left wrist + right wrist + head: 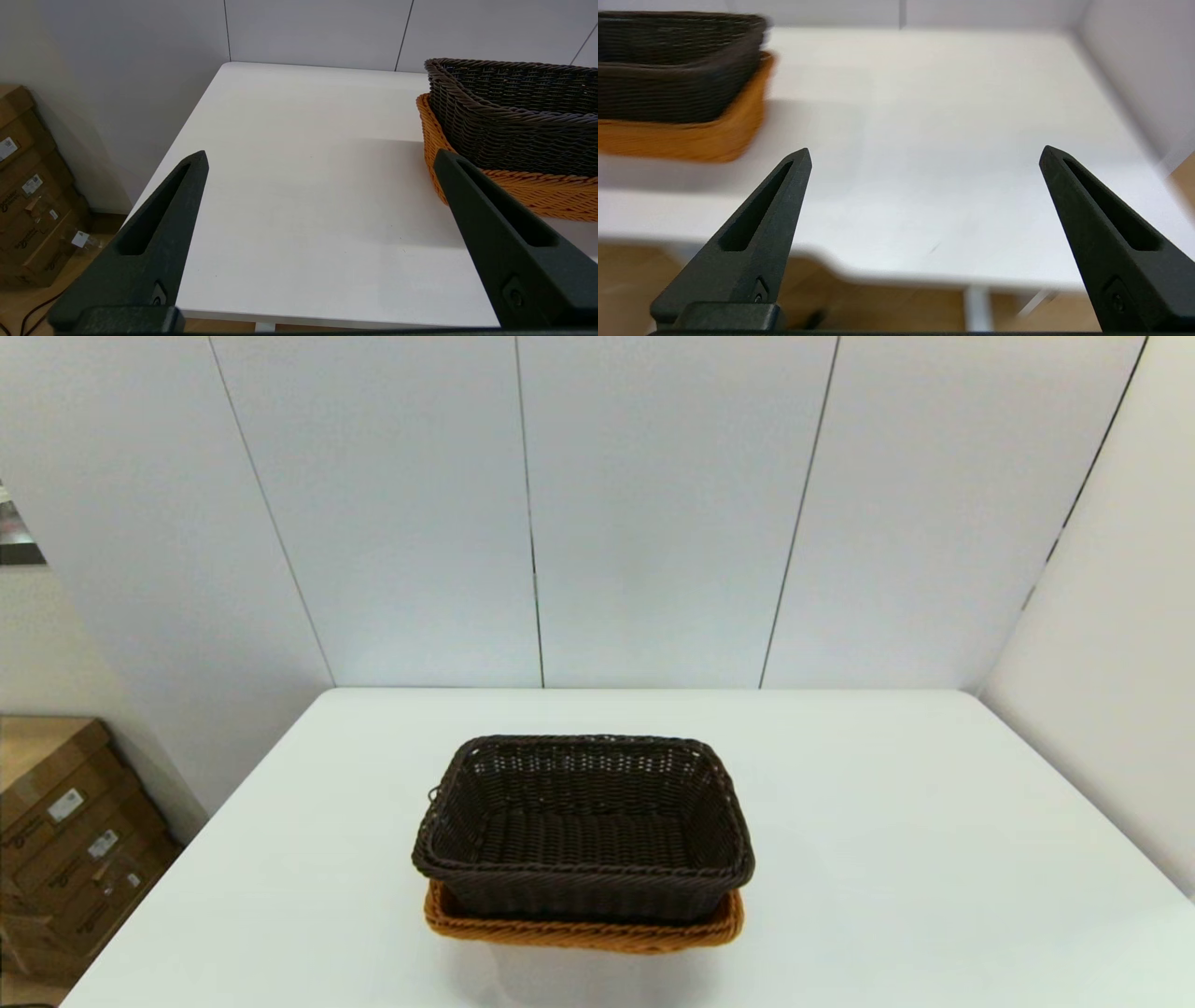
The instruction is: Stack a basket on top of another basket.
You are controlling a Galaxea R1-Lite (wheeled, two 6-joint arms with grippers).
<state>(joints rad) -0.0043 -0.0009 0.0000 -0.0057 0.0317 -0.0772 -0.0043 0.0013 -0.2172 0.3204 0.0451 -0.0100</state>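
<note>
Mid-table (887,803): dark basket (583,826) sits nested in orange basket (583,931), stack looks done. I see left pincer (320,158) and right pincer (924,156) spread wide, holding nothing, probably off table's near edge.

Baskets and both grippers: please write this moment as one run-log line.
dark basket: nested in orange basket | left gripper: open, empty, beside stack | right gripper: open, empty, beside stack | table: holds stack
</note>
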